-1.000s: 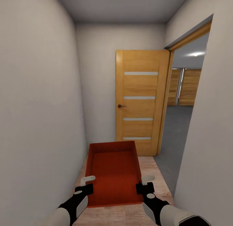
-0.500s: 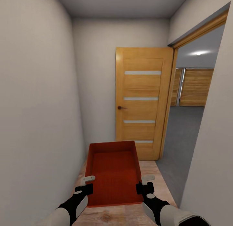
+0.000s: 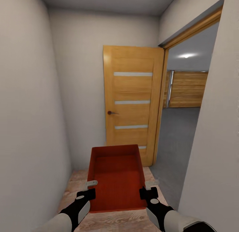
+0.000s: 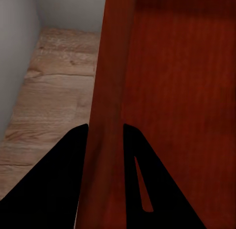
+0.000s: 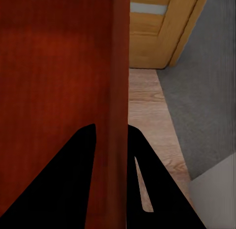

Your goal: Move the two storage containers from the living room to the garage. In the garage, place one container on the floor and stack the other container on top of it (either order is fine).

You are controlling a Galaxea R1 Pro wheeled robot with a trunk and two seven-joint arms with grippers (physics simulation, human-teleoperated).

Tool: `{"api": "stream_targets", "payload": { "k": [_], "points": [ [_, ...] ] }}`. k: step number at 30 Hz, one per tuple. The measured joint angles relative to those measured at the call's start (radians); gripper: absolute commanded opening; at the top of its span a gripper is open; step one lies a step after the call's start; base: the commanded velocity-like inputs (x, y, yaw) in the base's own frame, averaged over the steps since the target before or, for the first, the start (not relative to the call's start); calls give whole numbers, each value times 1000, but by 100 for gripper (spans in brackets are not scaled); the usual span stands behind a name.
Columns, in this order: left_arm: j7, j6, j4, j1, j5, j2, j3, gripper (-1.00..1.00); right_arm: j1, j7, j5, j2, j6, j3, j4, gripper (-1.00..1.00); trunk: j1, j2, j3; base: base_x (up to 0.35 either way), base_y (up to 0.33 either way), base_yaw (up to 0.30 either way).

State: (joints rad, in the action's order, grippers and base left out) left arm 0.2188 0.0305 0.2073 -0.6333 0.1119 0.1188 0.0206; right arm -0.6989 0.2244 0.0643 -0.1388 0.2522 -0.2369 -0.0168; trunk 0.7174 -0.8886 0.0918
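An orange-red storage container is held level in front of me, above the light wood plank floor of a narrow hallway. My left gripper is shut on its left wall, which runs between the dark fingers in the left wrist view, the same storage container beside them. My right gripper is shut on the right wall of the storage container, dark fingers on either side. Through a doorway at the right lies the garage's dark grey floor.
An open wooden door stands ahead, swung against the hallway's end wall. White walls close in on the left and the near right. Wood-panelled garage doors show far through the doorway. Wood plank floor lies below the container.
The view has swung to the right and moved forward, so the door and doorway sit further left and larger. The container and both grippers keep the same hold.
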Motion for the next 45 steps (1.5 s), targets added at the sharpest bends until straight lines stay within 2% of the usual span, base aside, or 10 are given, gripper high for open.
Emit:
{"api": "stream_targets", "payload": {
  "k": [34, 45],
  "points": [
    [3, -10, 9, 0, 1, 0, -6, -100, 0, -1, 1, 0, 0, 6, 0, -100, 0, 0, 0, 331, 116, -282],
    [3, -11, 10, 0, 0, 0, -6, -100, 0, -2, 1, 0, 0, 7, 0, -100, 0, 0, -1, 331, 152, -100]
  ]
}}
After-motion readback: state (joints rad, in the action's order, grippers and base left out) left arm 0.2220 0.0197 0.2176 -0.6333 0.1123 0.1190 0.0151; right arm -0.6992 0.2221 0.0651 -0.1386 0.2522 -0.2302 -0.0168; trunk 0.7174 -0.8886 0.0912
